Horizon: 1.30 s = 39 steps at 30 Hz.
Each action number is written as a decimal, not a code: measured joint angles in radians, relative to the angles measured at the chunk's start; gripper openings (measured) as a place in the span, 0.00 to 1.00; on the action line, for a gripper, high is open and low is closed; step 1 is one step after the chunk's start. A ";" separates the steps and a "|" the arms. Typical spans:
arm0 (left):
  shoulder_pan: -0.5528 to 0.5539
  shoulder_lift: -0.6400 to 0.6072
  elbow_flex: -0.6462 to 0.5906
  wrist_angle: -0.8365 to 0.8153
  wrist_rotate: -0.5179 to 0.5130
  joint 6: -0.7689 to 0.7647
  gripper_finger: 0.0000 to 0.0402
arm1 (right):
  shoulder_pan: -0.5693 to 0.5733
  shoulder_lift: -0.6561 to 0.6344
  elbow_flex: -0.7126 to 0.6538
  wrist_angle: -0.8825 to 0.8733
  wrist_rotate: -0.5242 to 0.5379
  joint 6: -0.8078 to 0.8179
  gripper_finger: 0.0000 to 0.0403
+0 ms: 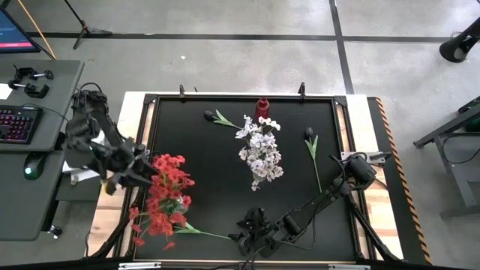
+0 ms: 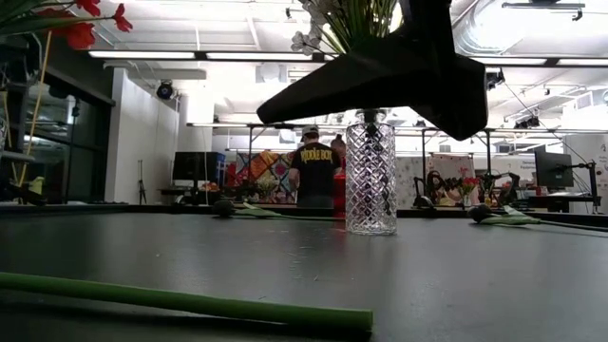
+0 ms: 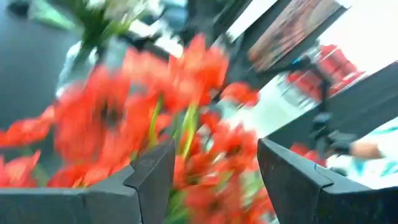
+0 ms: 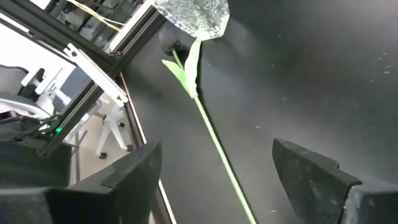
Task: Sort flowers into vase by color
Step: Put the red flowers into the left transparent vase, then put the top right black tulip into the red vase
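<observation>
Red blooms (image 1: 166, 196) on green stems near the left edge of a matt black worktop (image 1: 225, 187). White blooms with pale lilac tinge (image 1: 260, 152) at centre, green beneath. Clear vase (image 2: 370, 177), diamond-cut pattern all over. Dark, near-black blooms (image 1: 308, 133) on green stems toward the right edge and far-left corner. Small red bottle (image 1: 262, 108) at the far edge. Dark arms.

The black desk (image 1: 217, 172) top looks matt and smooth. The clear cut-glass vase (image 2: 370, 177) is glossy and faceted. The red cloth-like artificial blooms (image 1: 166, 196) have smooth plastic-looking green stems (image 2: 180, 302).
</observation>
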 joint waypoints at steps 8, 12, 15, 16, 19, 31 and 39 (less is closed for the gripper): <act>0.000 -0.056 0.001 0.303 -0.073 0.273 0.54 | 0.000 0.000 0.000 0.065 -0.020 -0.017 0.73; 0.000 -0.062 0.001 0.432 -0.166 0.434 0.54 | -0.005 0.000 0.000 0.108 -0.071 -0.028 0.73; 0.000 -0.062 0.001 0.522 -0.291 0.560 0.54 | -0.005 0.000 0.000 0.124 -0.113 -0.027 0.73; 0.000 -0.063 0.001 0.547 -0.330 0.600 0.54 | -0.005 0.000 0.000 0.135 -0.127 -0.027 0.73; 0.019 -0.063 0.001 0.596 -0.377 0.696 0.54 | -0.004 -0.001 0.000 0.173 -0.180 -0.019 0.73; 0.326 0.083 0.000 0.613 -0.032 0.526 0.54 | 0.009 -0.271 0.000 -0.084 -0.274 -0.136 0.73; 0.632 0.297 -0.001 0.905 0.313 0.578 0.54 | 0.009 -0.581 0.000 -0.174 0.050 -0.518 0.73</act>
